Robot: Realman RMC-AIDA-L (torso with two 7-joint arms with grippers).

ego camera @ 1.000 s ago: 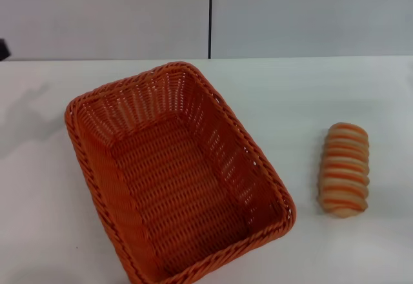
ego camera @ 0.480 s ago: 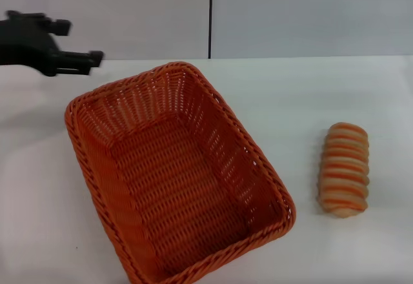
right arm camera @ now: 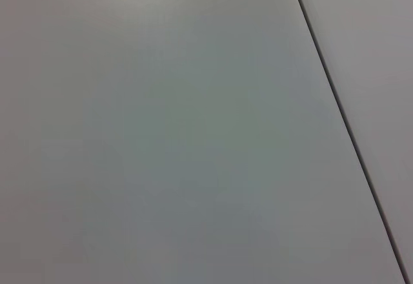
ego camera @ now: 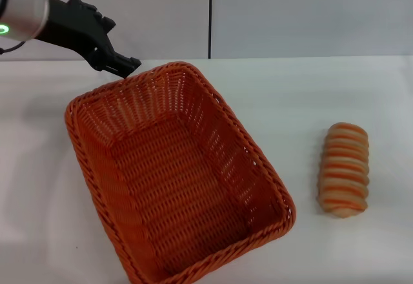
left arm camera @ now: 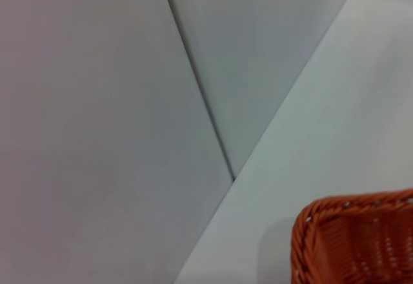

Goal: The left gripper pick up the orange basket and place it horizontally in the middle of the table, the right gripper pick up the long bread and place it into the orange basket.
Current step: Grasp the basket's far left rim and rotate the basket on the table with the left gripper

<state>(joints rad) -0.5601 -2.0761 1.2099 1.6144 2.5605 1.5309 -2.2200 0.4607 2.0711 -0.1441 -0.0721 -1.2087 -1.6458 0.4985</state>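
Note:
The orange basket [ego camera: 181, 181] lies empty and skewed on the table [ego camera: 303, 90], its long side running from far left to near right. My left gripper [ego camera: 128, 66] hangs open just above and behind the basket's far rim, apart from it. In the left wrist view only one basket corner [left arm camera: 355, 239] shows. The long bread [ego camera: 345, 169] rests on the table to the right of the basket, clear of it. My right gripper is out of view.
A grey wall with a dark vertical seam [ego camera: 210, 16] stands behind the table's far edge. The right wrist view holds only a pale surface with a dark seam [right arm camera: 342, 116]. Bare tabletop separates basket and bread.
The left arm has swung in from the far left, moving right and down until its gripper reached the basket's far rim. Basket and bread have not moved.

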